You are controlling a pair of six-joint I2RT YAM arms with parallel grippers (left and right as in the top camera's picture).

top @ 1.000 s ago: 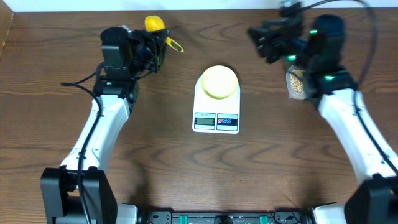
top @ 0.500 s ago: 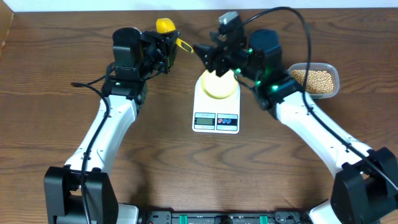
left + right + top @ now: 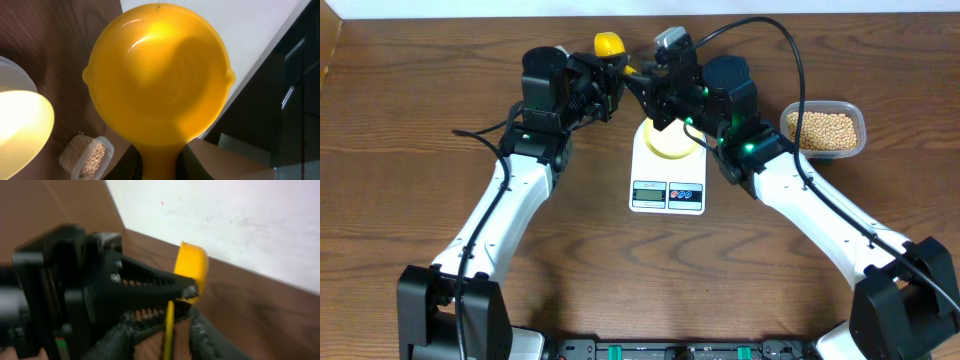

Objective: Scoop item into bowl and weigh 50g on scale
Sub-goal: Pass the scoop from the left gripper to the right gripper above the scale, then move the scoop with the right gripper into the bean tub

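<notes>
My left gripper (image 3: 607,78) is shut on the yellow measuring scoop (image 3: 609,44) and holds it raised at the back of the table. In the left wrist view the scoop's cup (image 3: 159,75) looks empty, its handle between my fingers (image 3: 160,164). My right gripper (image 3: 642,88) is open, its fingers (image 3: 165,340) on either side of the scoop's thin handle (image 3: 169,327) with gaps showing. The pale yellow bowl (image 3: 672,146) stands on the white scale (image 3: 668,190), partly under my right arm; it also shows in the left wrist view (image 3: 20,125). The beans (image 3: 823,125) lie in a clear tub.
The clear plastic tub (image 3: 860,130) stands at the back right, also seen in the left wrist view (image 3: 87,157). A white wall runs along the table's far edge (image 3: 470,18). Both arms crowd the space behind the scale.
My right arm swung left from the tub to the scoop's handle above the scale. My left arm carried the scoop to the right, toward it.
</notes>
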